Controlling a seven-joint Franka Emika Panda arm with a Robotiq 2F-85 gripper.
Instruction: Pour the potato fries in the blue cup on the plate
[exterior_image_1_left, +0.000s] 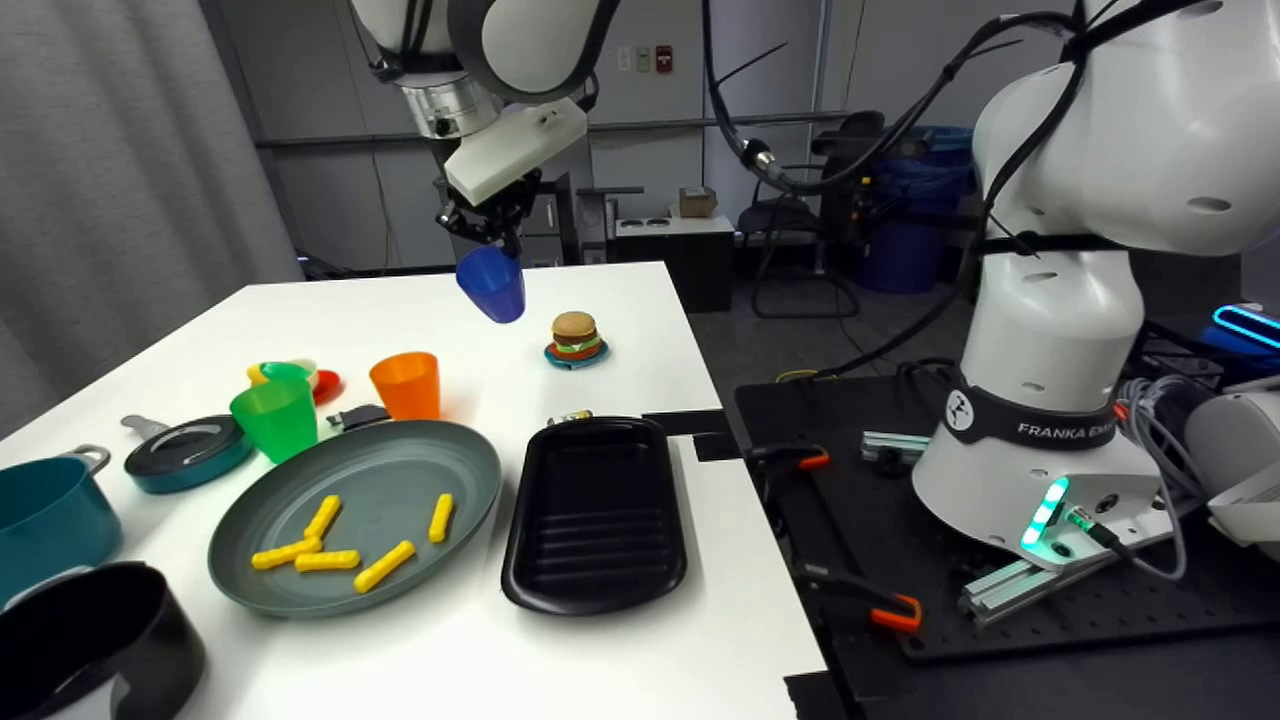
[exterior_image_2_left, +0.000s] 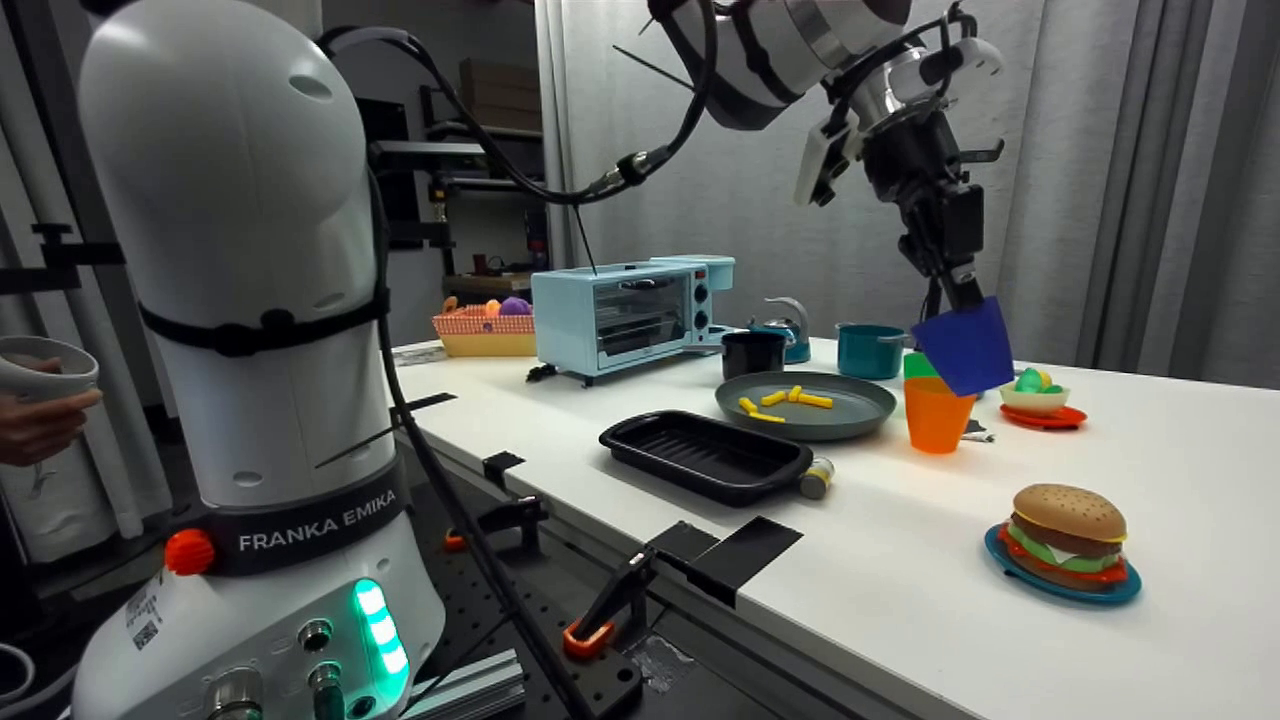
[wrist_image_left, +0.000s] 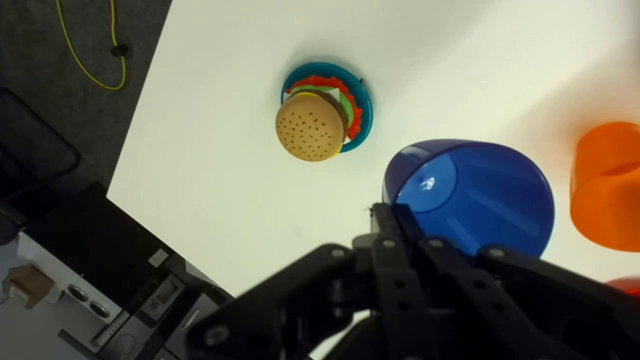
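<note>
Several yellow potato fries (exterior_image_1_left: 328, 560) lie scattered on the large grey-green plate (exterior_image_1_left: 400, 465); both exterior views show them there. My gripper (wrist_image_left: 394, 206) is shut on the wall of the blue cup (wrist_image_left: 485, 190) at its rim, one finger inside the cup and one outside. The wrist view looks into the cup, and its floor and the visible inner wall are bare. In both exterior views the blue cup (exterior_image_2_left: 965, 347) hangs tilted in the air above the table, away from the plate, on the far side of the orange cup (exterior_image_1_left: 408, 387).
A toy burger (exterior_image_2_left: 1068, 530) on a small saucer stands near the held cup. Around the plate are a green cup (exterior_image_1_left: 277, 418), a black rectangular tray (exterior_image_1_left: 595, 540), a black pot (exterior_image_1_left: 100, 640) and a teal pot (exterior_image_1_left: 50, 515). A toaster oven (exterior_image_2_left: 630, 315) stands farther along the table.
</note>
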